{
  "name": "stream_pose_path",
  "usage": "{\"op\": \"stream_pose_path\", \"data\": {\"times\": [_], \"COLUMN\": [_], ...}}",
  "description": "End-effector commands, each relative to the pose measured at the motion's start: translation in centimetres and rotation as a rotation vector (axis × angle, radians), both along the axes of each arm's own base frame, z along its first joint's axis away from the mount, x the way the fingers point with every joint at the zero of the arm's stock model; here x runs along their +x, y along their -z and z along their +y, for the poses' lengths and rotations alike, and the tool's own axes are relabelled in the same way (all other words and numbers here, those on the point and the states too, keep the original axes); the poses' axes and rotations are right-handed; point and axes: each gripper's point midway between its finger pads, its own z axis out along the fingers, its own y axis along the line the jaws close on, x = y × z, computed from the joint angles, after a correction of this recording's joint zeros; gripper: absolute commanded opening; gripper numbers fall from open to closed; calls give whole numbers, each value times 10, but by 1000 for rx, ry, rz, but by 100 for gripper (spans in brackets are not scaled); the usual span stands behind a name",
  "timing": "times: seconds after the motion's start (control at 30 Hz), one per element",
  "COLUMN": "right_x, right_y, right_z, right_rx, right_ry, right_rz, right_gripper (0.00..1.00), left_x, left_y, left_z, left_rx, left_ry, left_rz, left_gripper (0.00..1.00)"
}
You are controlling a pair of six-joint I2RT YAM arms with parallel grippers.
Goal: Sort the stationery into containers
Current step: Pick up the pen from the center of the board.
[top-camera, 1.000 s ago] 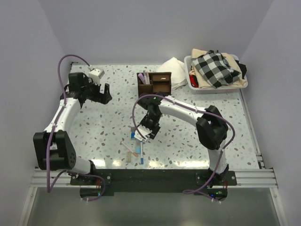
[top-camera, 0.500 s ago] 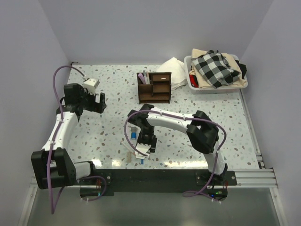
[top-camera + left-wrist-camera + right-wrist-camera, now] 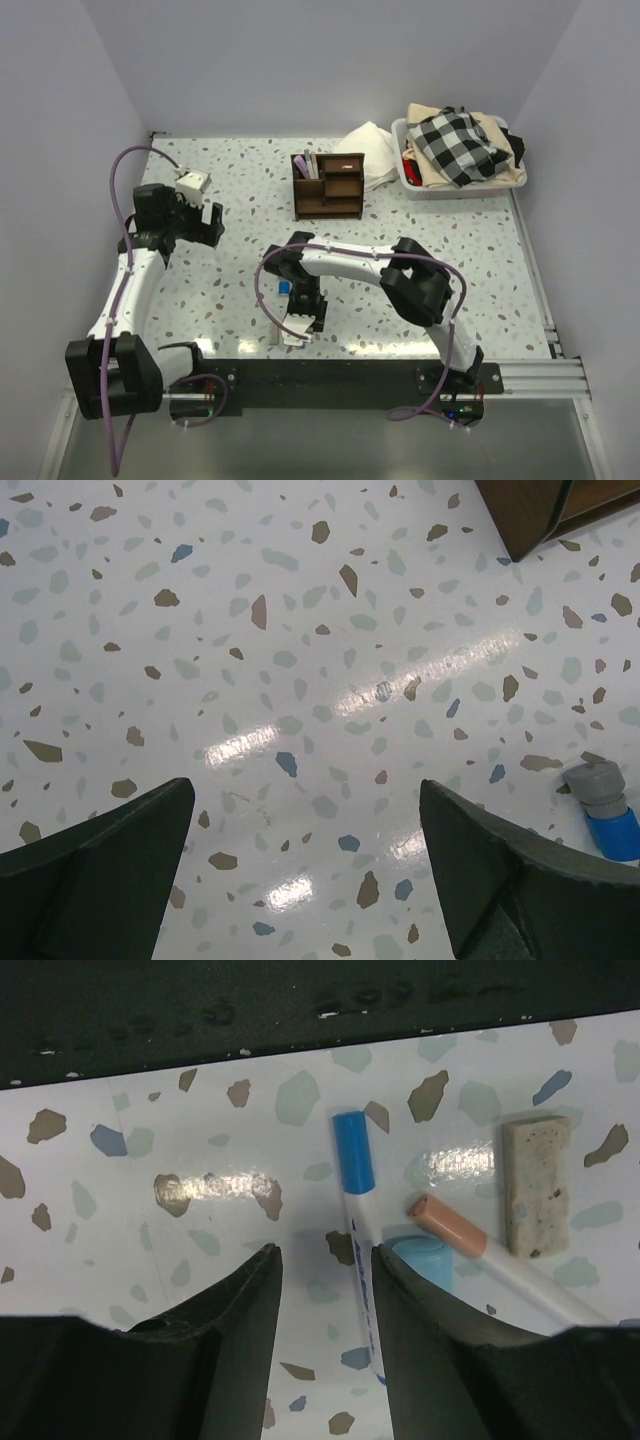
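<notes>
- While the left gripper [image 3: 205, 222] hangs over the left side of the counter [image 3: 450, 250], its jaws stand wide apart with nothing between them. Its wrist view shows speckled surface below, with a blue marker and a corner of the organizer at the edges.
- At 4 o'clock from that gripper a blue marker [image 3: 605, 815] with a grey end lies flat on the counter, well apart from it.
- The right gripper [image 3: 325, 1260] is low over the near edge of the counter, at 6 o'clock from the organizer [image 3: 328, 185]. Its jaws are partly apart and straddle a white blue-capped pen [image 3: 355, 1210]. The pen lies flat, closer to one finger, and a gap shows on its other side, so nothing is clamped.
- In the right wrist view an orange-capped pen [image 3: 450, 1235] lies slanted at 3 o'clock from that pen. A light blue cap [image 3: 420, 1258] lies just beside it, and a beige piece [image 3: 535, 1200] lies further on at 3 o'clock.
- The organizer stands upright at mid-counter, with a few pens in its tall left compartment.
- At 2 o'clock from the organizer lies a white cloth [image 3: 370, 160], then a bin [image 3: 405, 170] piled with checkered cloth.
</notes>
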Motion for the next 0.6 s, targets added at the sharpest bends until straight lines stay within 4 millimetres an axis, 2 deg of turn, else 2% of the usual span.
{"op": "stream_pose_path", "data": {"times": [0.0,0.17,0.37,0.57], "right_x": [-10,-4,5,15], "right_y": [-11,-15,-33,-21], "right_z": [44,52,73,75], "right_rx": [360,365,416,389], "right_ry": [-500,-489,-431,-430], "right_rz": [-10,-36,-61,-96], "right_gripper": [45,41,38,40], "left_x": [-3,-8,-10,-10], "left_y": [-3,-3,2,0], "left_z": [4,3,-1,-4], "left_rx": [23,20,-5,-30], "left_ry": [0,2,11,6], "left_rz": [-18,-19,-11,-8], "left_gripper": [100,100,100,100]}}
